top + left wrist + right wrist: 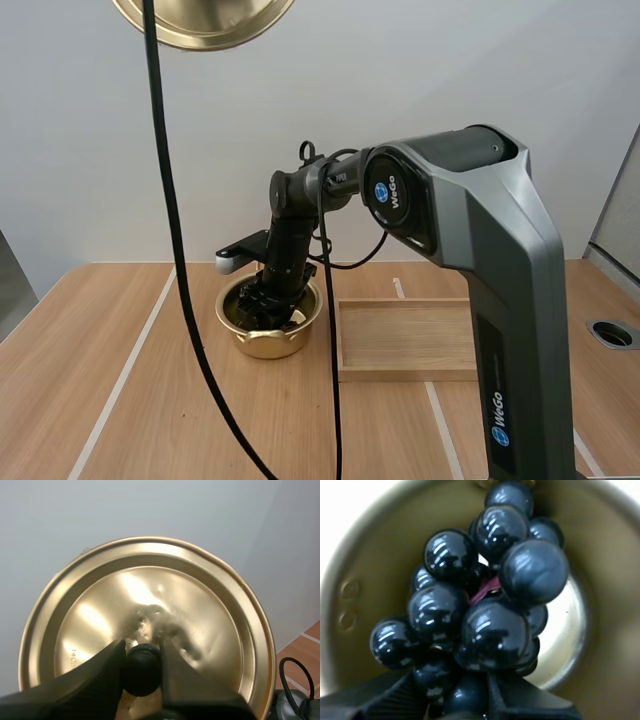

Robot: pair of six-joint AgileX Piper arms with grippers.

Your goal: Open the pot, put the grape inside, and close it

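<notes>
Wood table (60, 340) — grapes (480, 610) in pot (268, 345), lid (200, 610) aloft.

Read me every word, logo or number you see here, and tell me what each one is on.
"WeGo": right arm, on its round joint cap.
"WeGo": lower on the same arm's grey link.
"14C", rest unclear: stamped on the lid.

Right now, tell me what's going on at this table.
The left claw pinches the knob of the lid and holds it high above the table. The right claw grips the bunch of grapes down inside the open pot; whether the grapes touch the bottom can't be told. A wooden tray lies beside the pot, to its right. The lid is not yet back on.
</notes>
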